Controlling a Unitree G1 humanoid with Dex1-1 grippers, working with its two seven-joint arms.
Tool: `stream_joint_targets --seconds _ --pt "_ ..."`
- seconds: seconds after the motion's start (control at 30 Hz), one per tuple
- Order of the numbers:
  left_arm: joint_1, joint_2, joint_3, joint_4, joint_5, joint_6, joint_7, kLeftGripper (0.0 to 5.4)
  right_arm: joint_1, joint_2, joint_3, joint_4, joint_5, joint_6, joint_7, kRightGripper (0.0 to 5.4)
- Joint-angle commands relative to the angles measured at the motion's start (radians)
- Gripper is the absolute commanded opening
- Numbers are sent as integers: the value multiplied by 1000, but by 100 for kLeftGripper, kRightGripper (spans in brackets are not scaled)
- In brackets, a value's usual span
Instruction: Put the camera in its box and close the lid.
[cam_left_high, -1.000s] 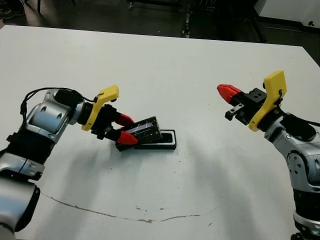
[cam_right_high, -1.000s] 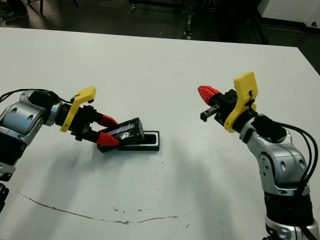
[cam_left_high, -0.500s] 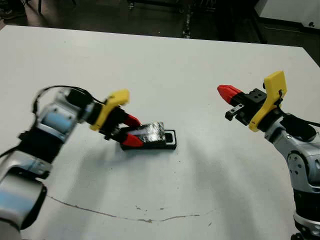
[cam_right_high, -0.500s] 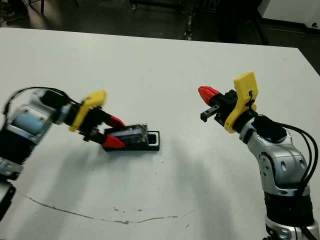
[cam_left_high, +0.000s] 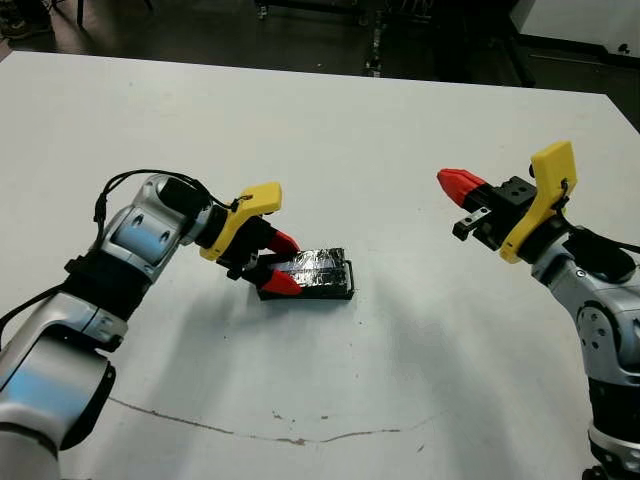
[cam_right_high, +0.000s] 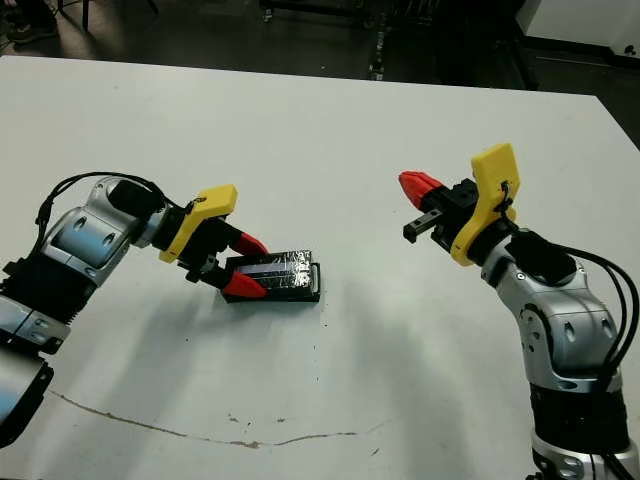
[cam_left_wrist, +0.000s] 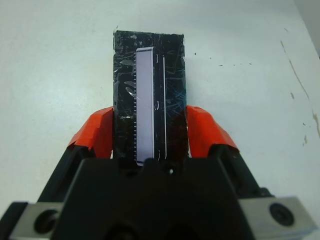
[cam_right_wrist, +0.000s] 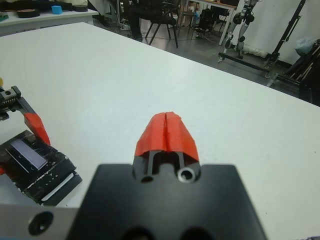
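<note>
- The left wrist view shows the left gripper (cam_left_wrist: 150, 137) pinching the lid (cam_left_wrist: 149, 95) by its long edges; a pale grey strip runs along its crinkly, glossy black surface.
- The head views show that lid lying almost flat on the black-walled box (cam_left_high: 340, 290), mid-desk (cam_left_high: 320, 140).
- The camera cannot be seen.
- The right gripper (cam_right_wrist: 166, 131), red tips pressed together, hangs well apart.

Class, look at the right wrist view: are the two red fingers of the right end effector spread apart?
No, the right end effector has its two red fingers pressed together, with only a thin seam between them and nothing held.
</note>
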Motion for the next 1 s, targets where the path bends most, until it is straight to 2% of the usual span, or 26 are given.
stream_joint_targets --seconds 0.03,0.23,0.47,0.6,1.0 --pt "55 -55 -41 12 2 13 -12 316 4 -20 -10 3 5 15 1 0" --pt "46 -65 -42 16 3 47 -2 316 2 -22 -10 -3 8 31 -5 0" --pt "25 -97 -60 16 26 20 17 316 0 -20 -9 -2 8 37 -8 0" --pt "2 -127 -69 20 20 69 14 316 4 -19 -9 -2 8 30 -5 0" --pt "-28 -160 -99 -3 50 72 11 316 17 -25 -10 -6 -4 13 -2 0"
